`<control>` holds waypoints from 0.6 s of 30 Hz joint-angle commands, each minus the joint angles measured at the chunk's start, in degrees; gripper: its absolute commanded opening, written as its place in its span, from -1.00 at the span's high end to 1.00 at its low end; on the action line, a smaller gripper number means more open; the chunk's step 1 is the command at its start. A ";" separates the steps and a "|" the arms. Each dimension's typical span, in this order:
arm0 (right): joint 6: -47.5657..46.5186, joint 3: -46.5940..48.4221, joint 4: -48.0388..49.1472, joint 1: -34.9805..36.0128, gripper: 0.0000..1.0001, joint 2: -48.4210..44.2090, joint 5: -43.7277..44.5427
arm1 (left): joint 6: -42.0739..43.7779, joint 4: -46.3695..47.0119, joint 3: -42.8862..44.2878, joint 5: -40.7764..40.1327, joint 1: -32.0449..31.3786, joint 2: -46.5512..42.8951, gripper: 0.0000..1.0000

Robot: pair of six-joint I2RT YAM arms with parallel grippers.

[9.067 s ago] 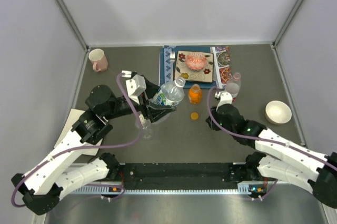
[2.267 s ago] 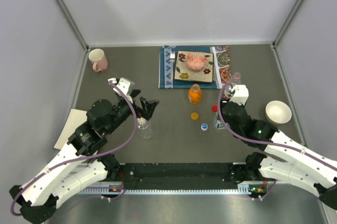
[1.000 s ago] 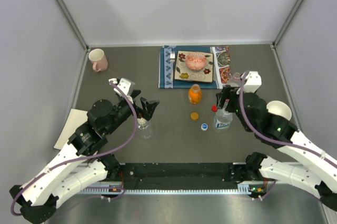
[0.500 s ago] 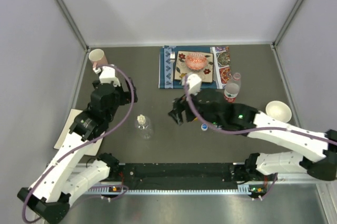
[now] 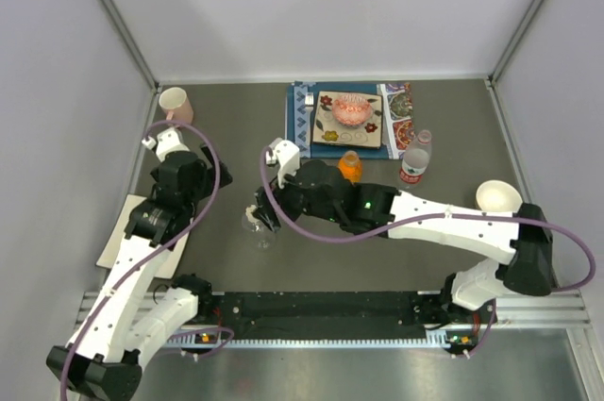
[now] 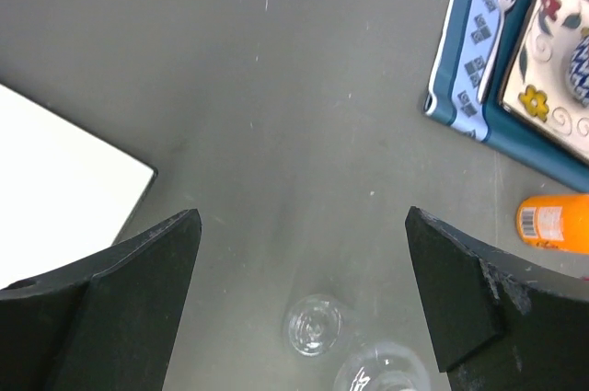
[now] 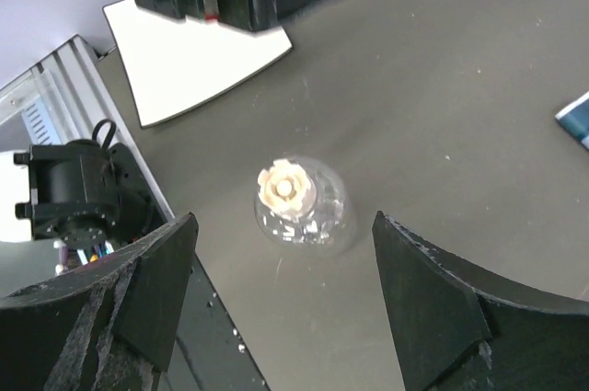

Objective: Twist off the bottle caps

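Observation:
A plain clear bottle [image 7: 308, 212] stands upright with its white cap [image 7: 285, 186] on. My right gripper [image 7: 285, 218] hovers open above it, one finger on each side, touching nothing; the top view shows this gripper [image 5: 260, 211] at the bottle [image 5: 258, 229]. My left gripper [image 6: 303, 212] is open and empty, drawn back to the left, with the clear bottle [image 6: 317, 325] low in its view. The short orange bottle [image 5: 349, 168] and the red-label bottle [image 5: 413, 158] stand further right. The right arm runs just in front of them.
A blue mat with a decorated plate [image 5: 347, 118] and a fork [image 6: 502, 5] lies at the back. A pink mug [image 5: 176, 105] stands back left and a white bowl [image 5: 497, 196] at the right. A white sheet [image 5: 127, 231] lies at the left edge.
The right arm has swung from the right side across to the clear bottle and opened wider. The left arm has pulled back left toward the mug.

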 commanded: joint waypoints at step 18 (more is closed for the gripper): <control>-1.77 7.34 3.75 0.98 -0.48 13.89 -1.41 | -6.69 -2.41 -7.05 -0.50 1.19 -2.43 -0.97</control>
